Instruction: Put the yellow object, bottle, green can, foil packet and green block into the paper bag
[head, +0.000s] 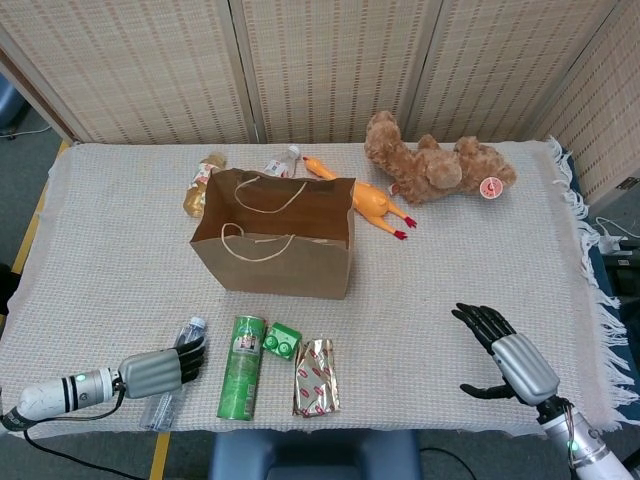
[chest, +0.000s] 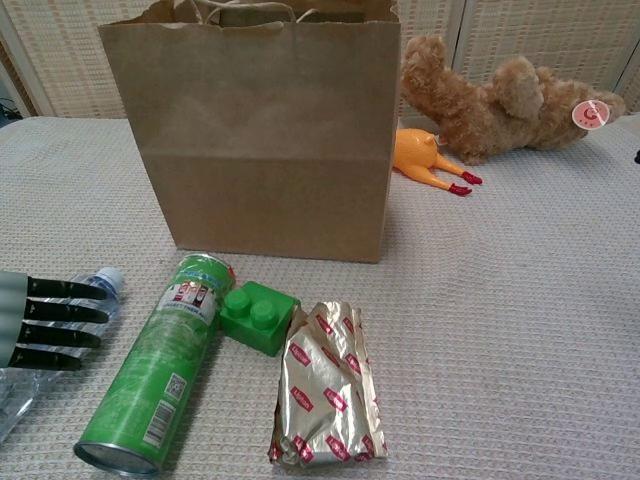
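The open paper bag (head: 272, 240) (chest: 260, 140) stands mid-table. In front of it lie the green can (head: 240, 367) (chest: 160, 365), the green block (head: 283, 341) (chest: 258, 316) and the foil packet (head: 316, 377) (chest: 328, 385). Left of the can, a clear bottle (head: 186, 330) (chest: 100, 283) lies under my left hand (head: 160, 370) (chest: 40, 320), whose fingers are curled around it. The yellow rubber chicken (head: 370, 203) (chest: 425, 160) lies right of the bag. My right hand (head: 505, 355) hovers open at the front right, holding nothing.
A brown teddy bear (head: 435, 165) (chest: 500, 95) lies at the back right. Two more bottles (head: 203, 183) (head: 280, 163) lie behind the bag. A woven screen closes the far side. The table's front edge runs just below the can and packet.
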